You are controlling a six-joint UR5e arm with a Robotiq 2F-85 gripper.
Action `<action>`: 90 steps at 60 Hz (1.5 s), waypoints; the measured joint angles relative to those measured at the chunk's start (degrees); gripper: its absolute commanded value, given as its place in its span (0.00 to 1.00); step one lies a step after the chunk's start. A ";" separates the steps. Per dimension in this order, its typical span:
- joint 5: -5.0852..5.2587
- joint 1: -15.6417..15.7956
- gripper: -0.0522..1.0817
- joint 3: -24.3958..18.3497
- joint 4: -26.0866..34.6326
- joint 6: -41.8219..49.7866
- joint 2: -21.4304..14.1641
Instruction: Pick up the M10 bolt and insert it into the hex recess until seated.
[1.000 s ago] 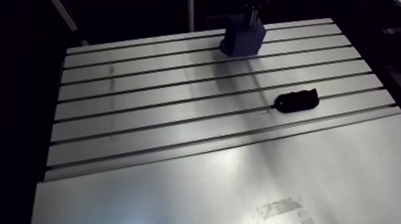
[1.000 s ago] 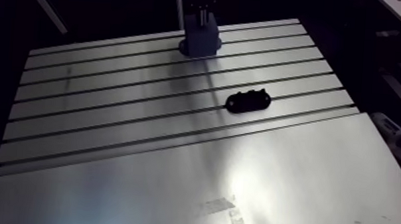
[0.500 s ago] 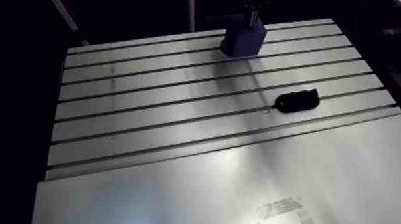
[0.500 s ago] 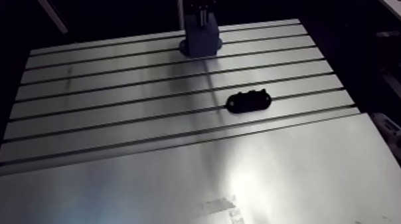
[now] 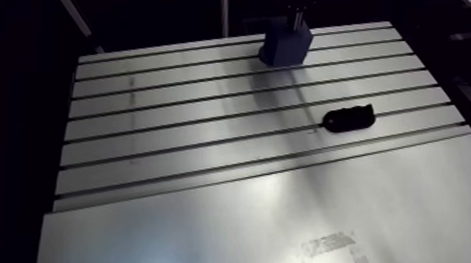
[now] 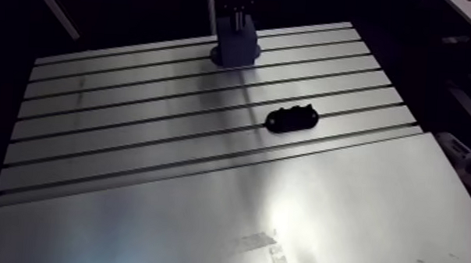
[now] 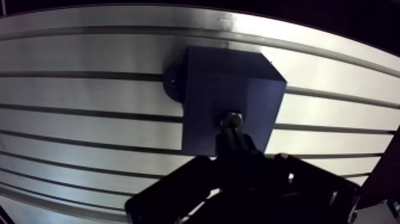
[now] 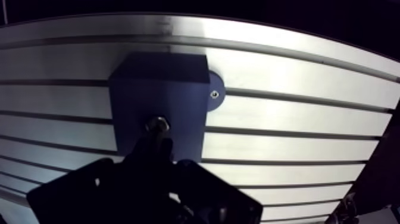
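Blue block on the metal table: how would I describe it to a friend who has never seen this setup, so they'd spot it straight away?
Start with the slotted aluminium table and look to its far edge. The blue block stands there, boxy and upright. The only other thing on the table, a low black piece, lies flat nearer the middle.

A blue block (image 6: 236, 49) stands at the far edge of the slotted table (image 6: 113, 133). A small black part (image 6: 292, 118) lies nearer on the table, well apart from it.
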 measured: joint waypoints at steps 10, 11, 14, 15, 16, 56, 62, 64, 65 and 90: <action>0.02 -0.01 1.00 -0.03 0.00 0.00 0.00; 0.02 -0.02 1.00 -0.03 0.00 0.00 0.00; 0.02 -0.03 1.00 -0.02 0.00 0.00 -0.01; 0.01 -0.04 1.00 -0.02 0.00 0.00 -0.01; 0.01 -0.04 1.00 -0.02 0.00 0.00 -0.01; 0.07 -0.11 1.00 -0.01 0.00 -0.08 -0.02; 0.08 -0.11 1.00 -0.03 0.03 -0.08 -0.05; 0.08 -0.11 1.00 -0.04 0.04 -0.08 -0.06; 0.09 -0.12 1.00 -0.05 0.05 -0.08 -0.06; 0.20 -0.11 0.52 -0.15 0.36 -0.02 -1.00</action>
